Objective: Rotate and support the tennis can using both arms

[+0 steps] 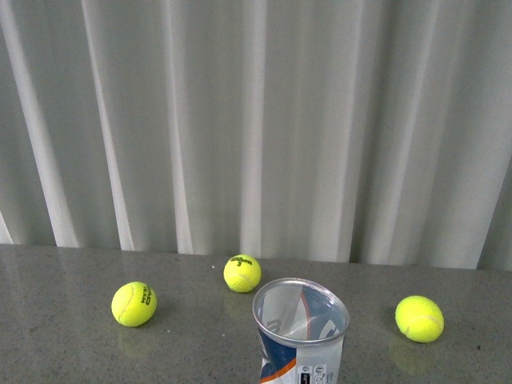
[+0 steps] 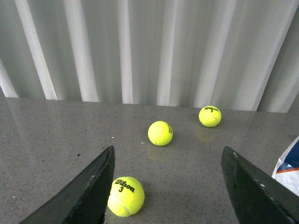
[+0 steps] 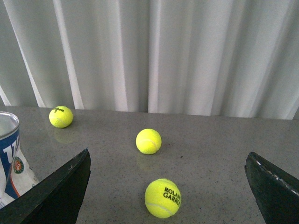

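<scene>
Two grippers, left gripper (image 2: 168,186) and right gripper (image 3: 168,191), hang spread apart, holding nothing. Tennis can (image 1: 302,332) stands upright between them on the table (image 1: 64,336); best to close in evenly from both sides.

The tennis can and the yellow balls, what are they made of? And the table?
The tennis can looks like clear plastic, since you see through its wall, with a shiny silver rim, probably metal. The nearest yellow ball looks fuzzy, like felt, with matte nap and black print. The table seems polished speckled stone or laminate; it shows faint reflections.
</scene>
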Controlling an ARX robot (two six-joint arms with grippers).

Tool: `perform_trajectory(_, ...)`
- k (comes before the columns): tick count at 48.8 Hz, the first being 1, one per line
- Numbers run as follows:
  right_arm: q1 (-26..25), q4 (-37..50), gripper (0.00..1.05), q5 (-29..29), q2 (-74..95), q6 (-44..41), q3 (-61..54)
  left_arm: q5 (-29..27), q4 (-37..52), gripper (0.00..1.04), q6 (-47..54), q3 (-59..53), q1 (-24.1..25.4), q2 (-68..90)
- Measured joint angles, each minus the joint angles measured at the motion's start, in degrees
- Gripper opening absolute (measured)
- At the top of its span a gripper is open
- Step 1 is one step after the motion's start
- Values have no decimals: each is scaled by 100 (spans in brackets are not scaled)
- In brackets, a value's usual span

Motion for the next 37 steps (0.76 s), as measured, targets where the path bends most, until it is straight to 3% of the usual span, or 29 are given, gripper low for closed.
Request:
perform_trajectory(8, 0, 0, 98, 0, 0, 0, 0, 0, 0, 100, 4, 0, 0, 0)
perform_trajectory(37, 0, 0, 98, 0, 0, 0, 0, 0, 0, 98, 2, 0, 0, 0)
